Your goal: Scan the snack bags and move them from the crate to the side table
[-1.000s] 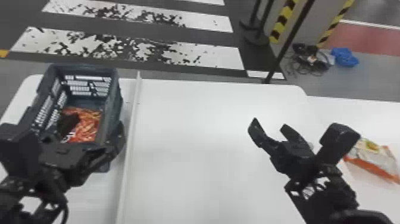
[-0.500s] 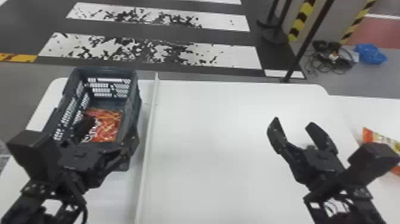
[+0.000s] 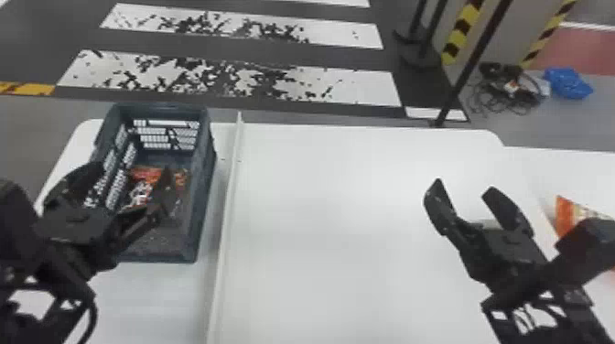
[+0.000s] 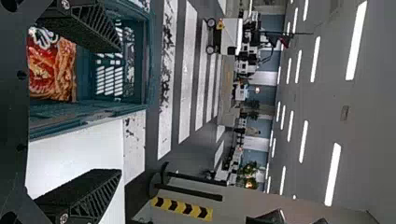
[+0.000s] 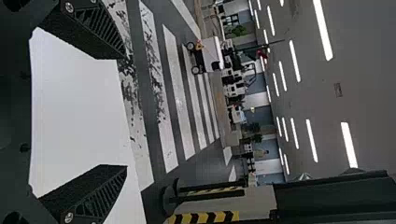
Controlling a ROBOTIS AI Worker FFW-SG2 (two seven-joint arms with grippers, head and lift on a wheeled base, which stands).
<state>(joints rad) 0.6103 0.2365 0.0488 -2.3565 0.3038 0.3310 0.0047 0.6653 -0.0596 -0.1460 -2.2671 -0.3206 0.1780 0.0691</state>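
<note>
Clearly, the white table spans the middle of the frame, with the side table at far right; a low carry between them could snag on the raised strip beside the crate. That crate stands at centre left, and the left end effector appears over it, spread wide and empty; because one finger lies across the side wall in the head view, lowering straight down could hit the rim and push the crate. The right end effector, also wide and empty, is at centre right; swinging outward, its arm might knock the orange-cornered packet at the right edge. Inside the crate, the red-orange snack bag lies low, and a shallow pinch could slip on its film or crumple it, spoiling a scan. Its front bears a food picture and pale lettering, but I can't make out any wording.
</note>
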